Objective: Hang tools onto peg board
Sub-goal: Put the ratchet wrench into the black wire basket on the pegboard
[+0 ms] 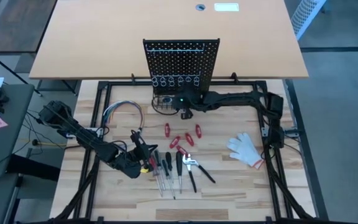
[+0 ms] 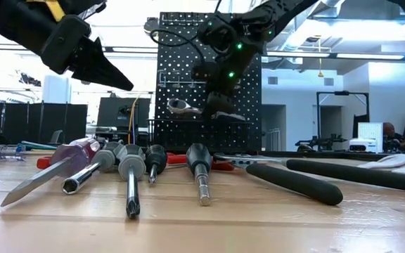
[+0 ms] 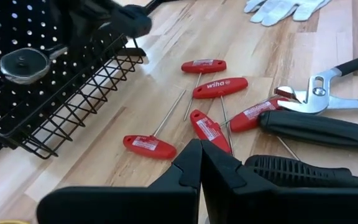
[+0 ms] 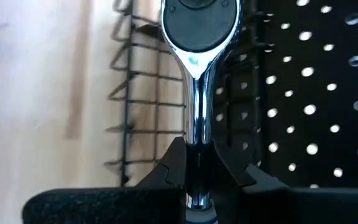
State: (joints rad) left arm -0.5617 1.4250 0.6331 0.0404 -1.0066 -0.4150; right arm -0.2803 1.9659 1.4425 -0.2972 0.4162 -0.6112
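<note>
Gripping the ratchet by its slick chrome shank, the right gripper hangs over the peg board basket. Stiff and head-heavy, it may swivel. Near left, the left gripper waits clenched, empty.

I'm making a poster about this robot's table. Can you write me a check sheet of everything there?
Surface: wooden table, tools spread over the middle.
Job's things: black peg board upright with wire basket; ratchet held over the basket; red T-handle keys, screwdrivers and pliers lying flat.
Clutter: white glove; coloured wires.
Grippers: right gripper shut on the ratchet at the board; left gripper shut, empty, above the screwdrivers.
Cables: black ones on the arms, by the basket and at the left side.
Surroundings: second table behind; monitors in the room.
</note>
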